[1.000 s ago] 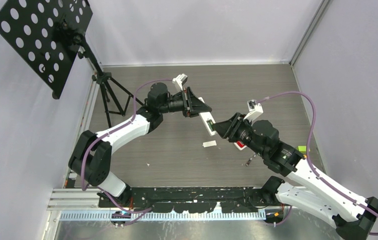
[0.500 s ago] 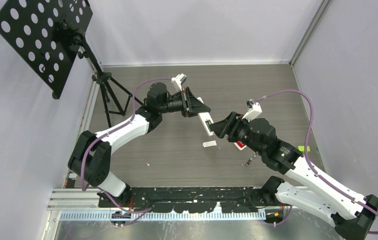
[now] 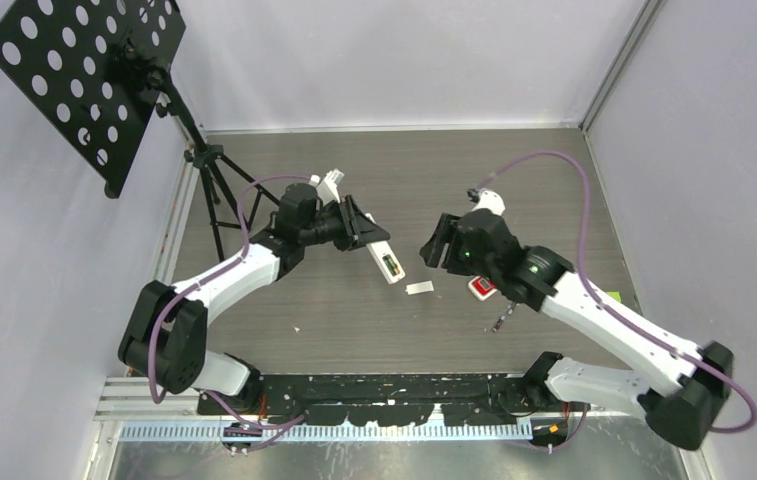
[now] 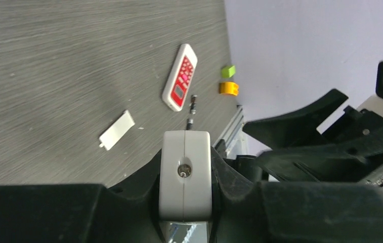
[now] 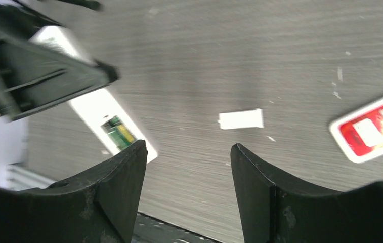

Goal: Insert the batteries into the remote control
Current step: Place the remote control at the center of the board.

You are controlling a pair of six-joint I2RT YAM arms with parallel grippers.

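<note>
Batteries (image 4: 194, 103) lie loose on the table (image 3: 334, 330): two small dark cylinders in a rough line, a little apart, in the right half toward the near edge. They sit just beside the near end of the red remote (image 4: 180, 83), which lies flat with its buttons up.

Above the middle of the table, clear of the surface, the left gripper (image 3: 367, 232) is clamped narrowly on one end of the white remote (image 4: 185, 174). Its fingers (image 4: 229, 182) press against both long sides. The remote's free end slants down and toward the right arm. Its back is uncovered, and the right wrist view shows something green and yellow (image 5: 118, 132) seated in the open compartment. Whether that is a battery cannot be told.

A small white battery cover (image 5: 241, 119) lies flat on the table between the held remote and the red remote, touching neither.

Across from the white remote hangs the right gripper (image 5: 186, 167), above the table and apart from everything. Its jaws are spread wide with nothing between them, and bare table shows through the gap.

A green block (image 4: 228, 71) and an orange block (image 4: 228, 88) sit close together near the right edge of the table. A black perforated music stand (image 3: 84, 80) stands on its tripod at the far left corner.
</note>
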